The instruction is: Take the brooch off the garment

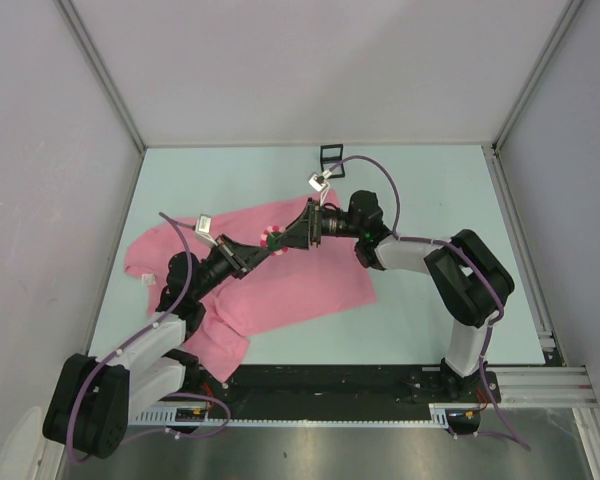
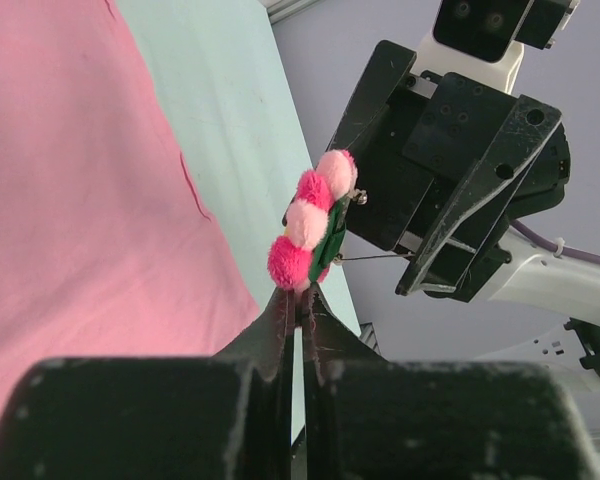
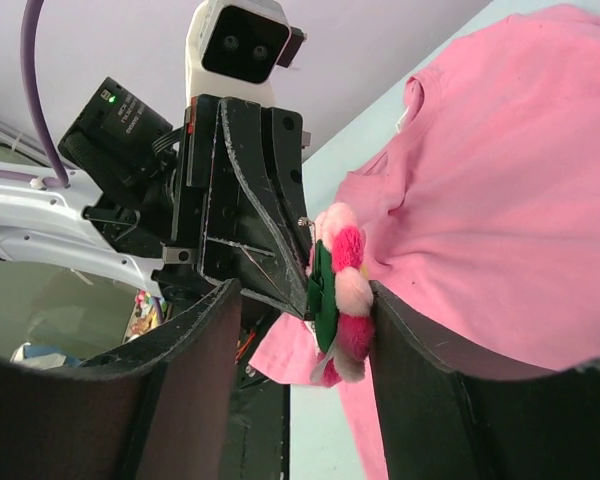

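Pinching the lower edge of the brooch (image 2: pixel 313 215), the left gripper (image 2: pixel 298 300) is holding its 2 fingers pressed together at the bottom centre of the left wrist view. The pink pompom petals are standing up above the tips and the green backing is facing right.

In the right wrist view the right gripper (image 3: pixel 302 290) is keeping its 2 fingers wide apart in the lower foreground. The brooch is sitting in the gap between them, close against the right-hand finger. Whether it is touching that finger cannot be told.

Seen from above, the brooch is hanging near the centre of the frame, between the 2 gripper tips and over the garment (image 1: pixel 290 290). In the left wrist view a strip of pale teal table (image 1: pixel 430 180) is showing between brooch and cloth.

The garment is lying spread across the left and middle of the table in the top view, its rumpled end trailing toward the lower left beneath the left arm. A small black square frame (image 1: pixel 331 154) is standing at the table's far edge, upper centre, close to the cloth.
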`<move>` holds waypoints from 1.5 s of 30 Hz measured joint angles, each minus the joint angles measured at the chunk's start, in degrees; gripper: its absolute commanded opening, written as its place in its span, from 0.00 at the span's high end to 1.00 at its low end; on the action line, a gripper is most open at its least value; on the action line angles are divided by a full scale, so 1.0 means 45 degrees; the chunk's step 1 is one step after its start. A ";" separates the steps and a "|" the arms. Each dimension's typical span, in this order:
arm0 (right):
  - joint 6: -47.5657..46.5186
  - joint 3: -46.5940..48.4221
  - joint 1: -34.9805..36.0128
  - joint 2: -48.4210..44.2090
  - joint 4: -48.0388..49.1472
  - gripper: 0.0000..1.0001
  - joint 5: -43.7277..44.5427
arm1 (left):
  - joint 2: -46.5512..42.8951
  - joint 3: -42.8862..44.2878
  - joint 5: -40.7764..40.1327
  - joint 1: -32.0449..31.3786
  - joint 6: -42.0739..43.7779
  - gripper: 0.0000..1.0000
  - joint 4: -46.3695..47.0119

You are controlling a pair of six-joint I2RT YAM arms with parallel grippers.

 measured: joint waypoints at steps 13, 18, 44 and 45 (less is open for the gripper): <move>-0.0287 0.0087 0.0102 0.0000 -0.0408 0.58 0.0146 | -0.0078 0.0000 0.0015 -0.0034 -0.0049 1.00 0.0058; -0.0248 0.0107 0.0092 0.0000 -0.0408 0.60 0.0233 | -0.0073 0.0000 0.0053 -0.0053 -0.0087 1.00 0.0117; 0.0024 0.0563 0.0044 0.0015 -0.0301 0.65 0.0102 | -0.1015 0.1311 -0.0015 -0.0233 0.2011 1.00 -0.2623; 0.0029 0.0563 0.0044 0.0015 -0.0301 0.65 0.0087 | -0.1020 0.1326 -0.0010 -0.0243 0.2059 1.00 -0.2667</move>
